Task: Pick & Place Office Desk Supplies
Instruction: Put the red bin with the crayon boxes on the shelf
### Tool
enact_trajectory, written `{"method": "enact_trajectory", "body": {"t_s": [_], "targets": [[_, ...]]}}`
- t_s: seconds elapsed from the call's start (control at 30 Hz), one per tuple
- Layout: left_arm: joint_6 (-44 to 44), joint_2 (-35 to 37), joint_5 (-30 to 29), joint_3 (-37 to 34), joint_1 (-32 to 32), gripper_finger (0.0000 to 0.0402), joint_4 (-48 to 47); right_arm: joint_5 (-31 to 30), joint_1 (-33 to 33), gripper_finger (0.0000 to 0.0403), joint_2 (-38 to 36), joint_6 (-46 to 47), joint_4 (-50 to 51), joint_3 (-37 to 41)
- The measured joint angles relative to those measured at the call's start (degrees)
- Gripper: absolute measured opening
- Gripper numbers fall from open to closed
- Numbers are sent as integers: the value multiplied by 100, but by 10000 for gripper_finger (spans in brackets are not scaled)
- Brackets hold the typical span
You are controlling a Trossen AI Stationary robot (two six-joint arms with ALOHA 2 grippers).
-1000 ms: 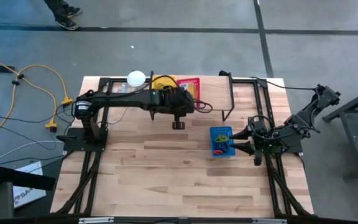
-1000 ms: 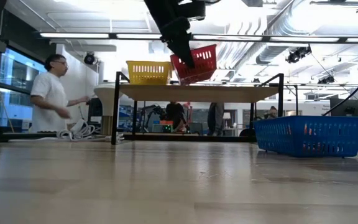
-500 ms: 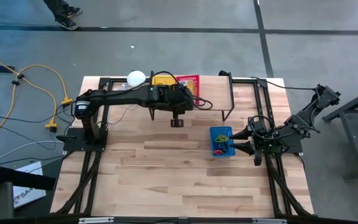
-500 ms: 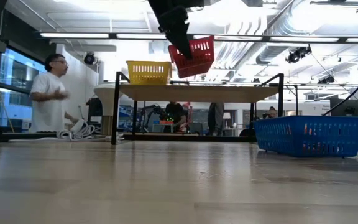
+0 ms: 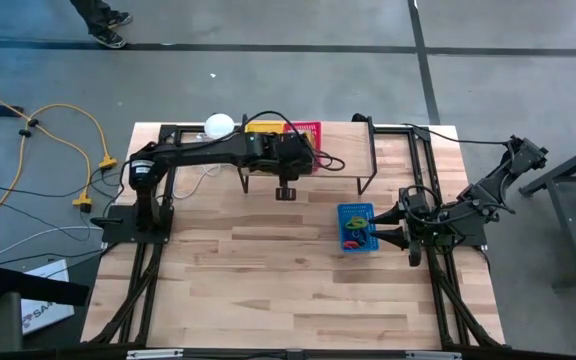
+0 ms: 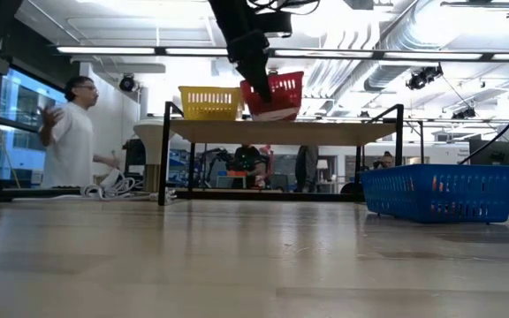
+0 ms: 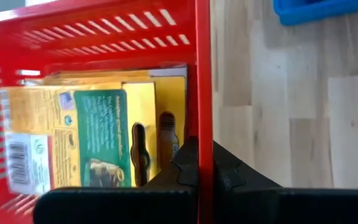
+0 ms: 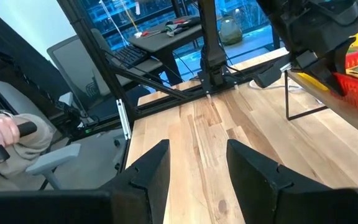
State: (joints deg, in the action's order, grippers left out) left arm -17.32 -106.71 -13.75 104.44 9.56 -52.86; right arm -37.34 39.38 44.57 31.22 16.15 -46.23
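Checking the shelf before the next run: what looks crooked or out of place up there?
The red basket, its rim pinched by the left gripper, sits tilted on the shelf beside the level yellow basket.

card box [image 7: 95, 143], print unreadable, barcode

From above, the left arm covers most of the red basket [image 5: 306, 132] and the yellow basket [image 5: 261, 128] on the raised shelf. The items in the blue basket [image 5: 356, 228] are too small to identify there, and its wall hides them in the low view. In the left wrist view the red basket is cut off by the frame, and the print on the yellow-and-green card box [image 7: 98, 138] inside is blurred.
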Motion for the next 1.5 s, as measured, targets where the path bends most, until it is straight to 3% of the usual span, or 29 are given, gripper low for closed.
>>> {"method": "enact_trajectory", "body": {"t_s": [0.57,0.97,1.5], "targets": [[73,-206,3,25,9,2,83,0,2,146,-2,0,-6,1],[17,-206,-141,25,9,85,233,0,0,146,-1,0,-6,1],[-82,-206,-349,140,-42,93,231,0,1,146,-1,0,-7,1]]}}
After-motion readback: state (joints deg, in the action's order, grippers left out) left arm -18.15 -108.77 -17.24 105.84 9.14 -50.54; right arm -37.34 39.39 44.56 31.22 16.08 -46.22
